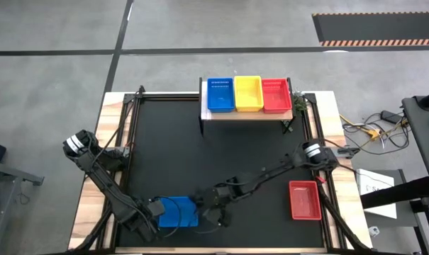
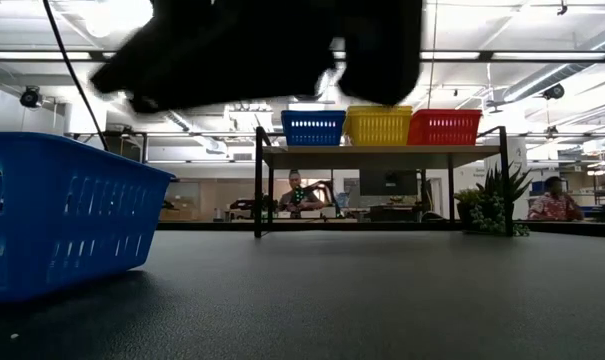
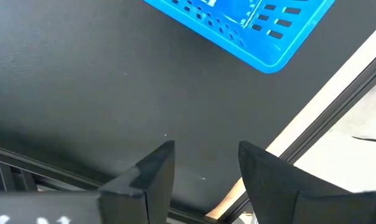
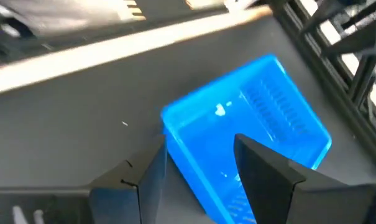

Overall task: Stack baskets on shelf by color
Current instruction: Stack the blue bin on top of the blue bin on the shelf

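Observation:
A blue basket rests on its base on the black mat near the table's near edge, also seen in the low view. My right gripper is open over the basket's right end, one finger outside the wall and one over the inside. My left gripper is open at the basket's left side, with the basket a short way ahead of it and untouched. The wooden shelf at the far edge carries a blue basket, a yellow basket and a red basket. My right gripper stands astride the blue basket's end wall from above, slanting in from the table's right. I cannot tell whether either finger touches the wall. The basket sits flat on the mat.
A second red basket lies on the mat toward the right near corner. A small plant stands at the shelf's right end. The mat's middle is bare. People sit in the room beyond the shelf.

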Robot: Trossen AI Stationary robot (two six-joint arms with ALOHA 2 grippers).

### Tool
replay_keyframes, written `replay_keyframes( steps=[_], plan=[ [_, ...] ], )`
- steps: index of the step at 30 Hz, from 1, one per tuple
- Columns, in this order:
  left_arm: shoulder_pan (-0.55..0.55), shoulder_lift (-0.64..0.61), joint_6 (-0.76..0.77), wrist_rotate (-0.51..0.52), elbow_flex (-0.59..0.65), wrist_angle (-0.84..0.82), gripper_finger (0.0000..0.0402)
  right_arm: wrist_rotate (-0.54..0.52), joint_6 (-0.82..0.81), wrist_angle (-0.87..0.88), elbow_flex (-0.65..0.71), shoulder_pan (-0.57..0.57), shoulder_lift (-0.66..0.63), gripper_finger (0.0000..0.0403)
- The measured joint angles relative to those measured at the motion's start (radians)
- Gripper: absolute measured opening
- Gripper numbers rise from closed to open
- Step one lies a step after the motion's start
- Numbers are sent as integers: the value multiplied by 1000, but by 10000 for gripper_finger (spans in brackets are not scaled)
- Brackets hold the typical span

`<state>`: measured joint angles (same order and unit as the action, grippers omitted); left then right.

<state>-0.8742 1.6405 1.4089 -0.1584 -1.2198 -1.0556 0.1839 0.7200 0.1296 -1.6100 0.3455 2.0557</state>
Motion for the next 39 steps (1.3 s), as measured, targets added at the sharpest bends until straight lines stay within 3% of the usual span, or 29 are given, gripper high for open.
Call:
replay_keyframes(
  steps=[15,19,25,27,34,39],
  plan=[
    [0,0,-1,-1,0,-1,161,8,13,-67,0,-45,120,166],
    [0,0,-1,-1,0,0,161,8,15,-68,-1,-45,119,121],
    [0,0,-1,0,0,0,161,8,30,-57,-1,-45,117,21],
    [0,0,-2,7,0,0,161,8,20,-37,-1,-45,106,14],
    [0,0,-34,86,0,31,161,-16,-69,156,-1,-45,-33,9],
    [0,-1,-200,300,1,158,161,-101,-183,325,-1,-45,-184,8]
  ],
)
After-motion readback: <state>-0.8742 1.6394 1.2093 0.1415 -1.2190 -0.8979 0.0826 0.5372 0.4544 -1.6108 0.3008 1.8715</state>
